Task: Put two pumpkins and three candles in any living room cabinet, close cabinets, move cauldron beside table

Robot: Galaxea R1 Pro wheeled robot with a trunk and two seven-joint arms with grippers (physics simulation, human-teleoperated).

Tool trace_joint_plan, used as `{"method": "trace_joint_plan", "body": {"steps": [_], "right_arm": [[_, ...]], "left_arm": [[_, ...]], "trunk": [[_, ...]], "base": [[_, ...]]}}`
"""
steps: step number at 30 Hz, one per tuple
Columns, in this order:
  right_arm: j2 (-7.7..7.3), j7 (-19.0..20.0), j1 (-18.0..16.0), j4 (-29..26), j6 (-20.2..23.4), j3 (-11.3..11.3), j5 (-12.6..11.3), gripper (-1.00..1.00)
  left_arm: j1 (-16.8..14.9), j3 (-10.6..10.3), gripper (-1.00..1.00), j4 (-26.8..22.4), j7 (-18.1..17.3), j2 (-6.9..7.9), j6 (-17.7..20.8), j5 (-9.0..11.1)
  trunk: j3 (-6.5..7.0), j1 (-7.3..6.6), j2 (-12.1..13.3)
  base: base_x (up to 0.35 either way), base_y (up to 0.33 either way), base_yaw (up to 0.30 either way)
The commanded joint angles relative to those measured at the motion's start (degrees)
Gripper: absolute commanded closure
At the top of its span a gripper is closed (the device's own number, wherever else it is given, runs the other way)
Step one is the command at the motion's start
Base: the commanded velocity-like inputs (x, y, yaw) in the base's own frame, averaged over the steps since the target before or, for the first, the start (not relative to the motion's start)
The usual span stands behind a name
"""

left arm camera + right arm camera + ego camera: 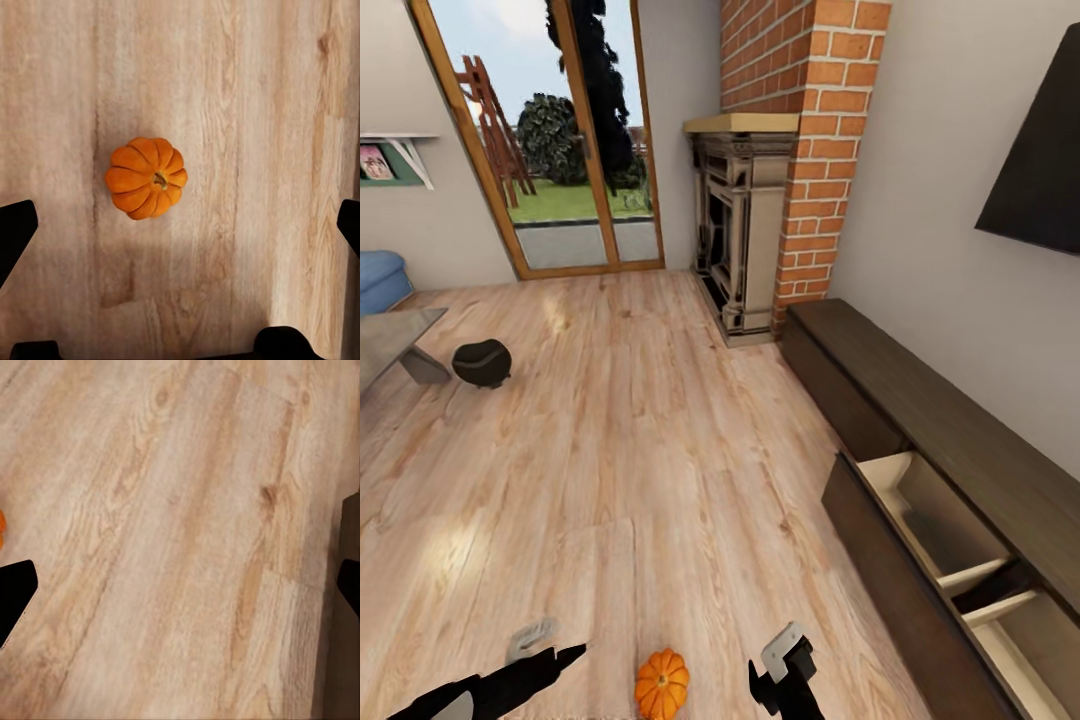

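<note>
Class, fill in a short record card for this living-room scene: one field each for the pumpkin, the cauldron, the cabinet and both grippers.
pumpkin: on the wood floor, stem up, between the two arms
cauldron: on the floor beside the table corner
cabinet: along the right wall, one drawer pulled open, nothing visible in it
left gripper: open, above the pumpkin, holding nothing
right gripper: open, over bare floor
</note>
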Motion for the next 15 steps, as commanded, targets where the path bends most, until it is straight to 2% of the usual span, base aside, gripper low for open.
{"method": "trace_joint_plan", "body": {"steps": [1,10,15], "right_arm": [[0.00,0.0,0.0,0.0,0.0,0.0,0.0,-1.00],[0.00,0.0,0.0,0.0,0.0,0.0,0.0,-1.00],[-0.10,0.1,0.0,0.0,0.0,0.0,0.1,-1.00]], "left_arm": [[0.0,0.2,-1.00,-0.1,0.1,-0.04,0.2,0.0],[0.0,0.9,-1.00,0.0,0.4,-0.15,0.4,-0.1],[0.0,0.9,-1.00,0.0,0.4,-0.15,0.5,-0.1]], "trunk": [[0.18,-0.23,0.4],[1.80,-2.20,4.0],[2.70,-3.30,6.0]], "base": [[0.000,0.000,0.285],[0.000,0.000,0.281],[0.000,0.000,0.063]]}}
